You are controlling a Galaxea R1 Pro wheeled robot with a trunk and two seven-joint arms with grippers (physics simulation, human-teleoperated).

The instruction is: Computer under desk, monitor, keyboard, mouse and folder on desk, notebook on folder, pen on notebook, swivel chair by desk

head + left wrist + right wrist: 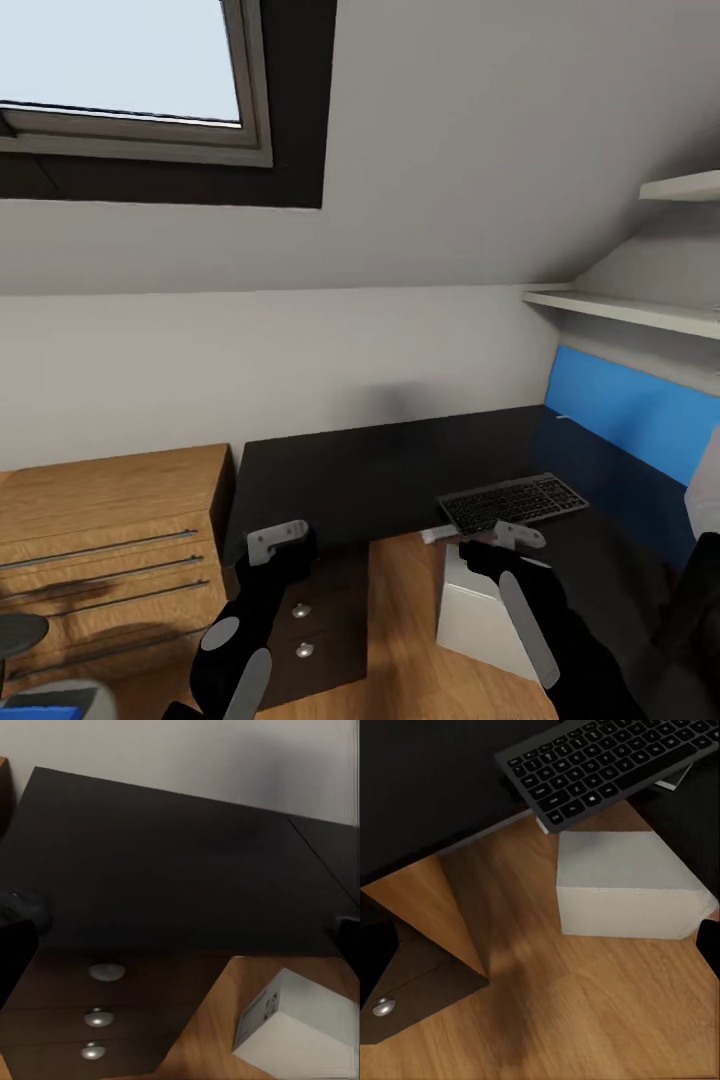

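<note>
Black, long L-shaped table (380,470) carries the slim black keyboard (513,502) at its near edge, long axis running left-right, overhanging slightly. Left hand (278,541) and right hand (519,535) hover nearby; grip unclear. Right wrist view: light grey boxy computer tower (622,885) stands on the wooden floor below.

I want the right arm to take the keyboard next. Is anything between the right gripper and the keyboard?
Nothing visible stands between them. The keyboard lies on the desk, overhanging its front edge, and the right gripper hangs just in front of it, above the computer. A pale flat thing lies partly under the keyboard.
</note>
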